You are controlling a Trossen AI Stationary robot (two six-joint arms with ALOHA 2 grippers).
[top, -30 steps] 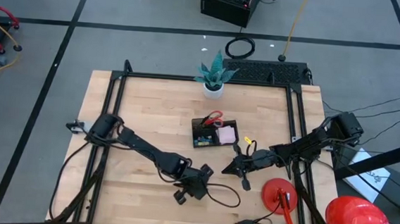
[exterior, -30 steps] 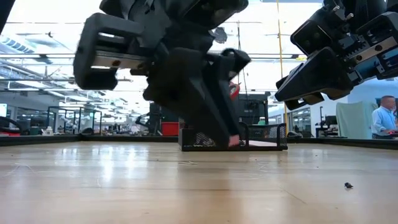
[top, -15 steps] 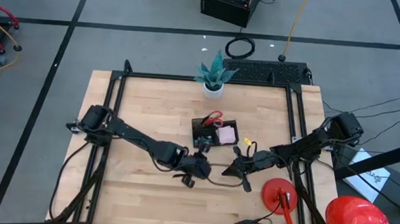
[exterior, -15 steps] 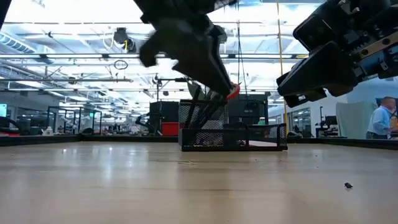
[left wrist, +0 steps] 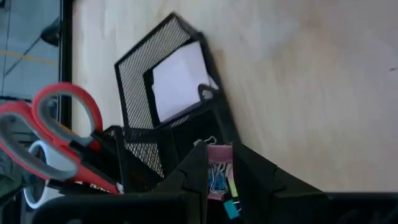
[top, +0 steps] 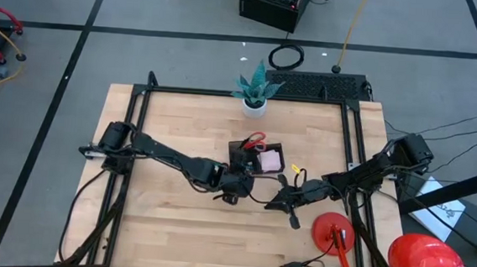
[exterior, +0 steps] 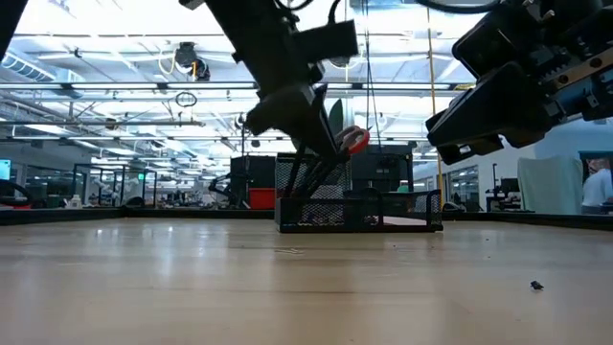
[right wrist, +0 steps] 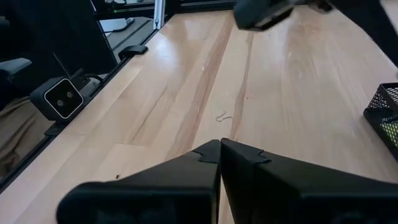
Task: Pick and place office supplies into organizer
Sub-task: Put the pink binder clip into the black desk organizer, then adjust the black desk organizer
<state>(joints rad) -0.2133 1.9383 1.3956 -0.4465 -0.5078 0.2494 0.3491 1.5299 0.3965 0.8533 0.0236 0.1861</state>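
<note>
From above, the left tool (top: pixel 237 180) hangs at the organizer's (top: pixel 256 159) seven-o'clock corner near the tabletop's (top: pixel 172 120) centre, while the right tool (top: pixel 282 201) waits at the organizer's five o'clock, fingers pressed shut on nothing. The red-handled scissors (top: pixel 256 139) stand in the tray's twelve-o'clock end and the pink sticky-note pad (top: pixel 269 160) lies in its three-o'clock compartment.

At tabletop height, the left arm slants down over the mesh tray — close enough that a low descent could knock it or catch the scissor handles.

The left wrist camera shows the fingers nearly closed on a small pink piece over the tray's compartment, where a blue clip lies beyond. Released here, the pink piece could strike the rim and bounce onto the tabletop.

The right wrist camera shows bare wood beyond the closed fingers.
</note>
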